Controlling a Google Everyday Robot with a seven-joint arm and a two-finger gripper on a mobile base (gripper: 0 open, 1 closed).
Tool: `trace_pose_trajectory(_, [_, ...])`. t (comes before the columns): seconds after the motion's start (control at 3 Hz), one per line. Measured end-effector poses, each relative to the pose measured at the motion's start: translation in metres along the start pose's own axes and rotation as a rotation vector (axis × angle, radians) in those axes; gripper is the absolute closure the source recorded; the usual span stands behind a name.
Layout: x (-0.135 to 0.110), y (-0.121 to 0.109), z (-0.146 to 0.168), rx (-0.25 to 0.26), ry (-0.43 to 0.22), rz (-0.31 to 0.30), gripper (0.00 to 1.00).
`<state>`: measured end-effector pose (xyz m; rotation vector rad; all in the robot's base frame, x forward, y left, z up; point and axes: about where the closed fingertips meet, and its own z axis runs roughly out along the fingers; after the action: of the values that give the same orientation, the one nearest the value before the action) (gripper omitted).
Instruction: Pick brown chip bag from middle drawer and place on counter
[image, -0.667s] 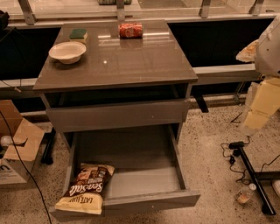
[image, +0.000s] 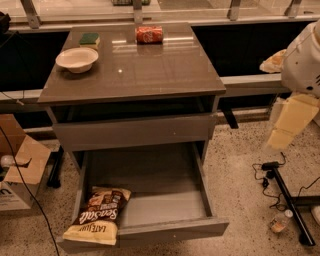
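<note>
The brown chip bag (image: 98, 221) lies at the front left corner of the pulled-out middle drawer (image: 165, 200) and leans over its front edge. It has a dark brown top, a pale yellow bottom and white "Sea Salt" script. The counter (image: 145, 67) tops the grey cabinet above it. My gripper (image: 286, 127) is the pale yellow end of the white arm. It hangs at the far right, over the floor, level with the upper drawer and well away from the bag.
On the counter are a white bowl (image: 76, 59), a green sponge (image: 90, 39) and a red can (image: 149, 34). A shut grey drawer front (image: 132, 131) sits above the open drawer. A cardboard box (image: 17, 170) stands at the left. A black stand with cables (image: 285, 195) is at the right.
The pale end of my arm has shifted slightly to the left. The bag, the drawer and the things on the counter have not moved.
</note>
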<state>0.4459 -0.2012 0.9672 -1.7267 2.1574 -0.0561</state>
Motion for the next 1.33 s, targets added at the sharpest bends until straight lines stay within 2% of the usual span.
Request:
trace_pose_trajectory(0.33, [-0.029,-0.002,0.033,-0.017,-0.134,-0.014,0.0])
trace_pose_trajectory(0.67, [-0.029,-0.002,0.033,-0.017,-0.134,-0.014,0.0])
trace_pose_trajectory(1.0, [-0.042,0.006,0.059,-0.042,-0.186,0.017,0.0])
trace_pose_trajectory(1.33, [-0.067,0.022,0.109,-0.11,-0.259,0.04,0.0])
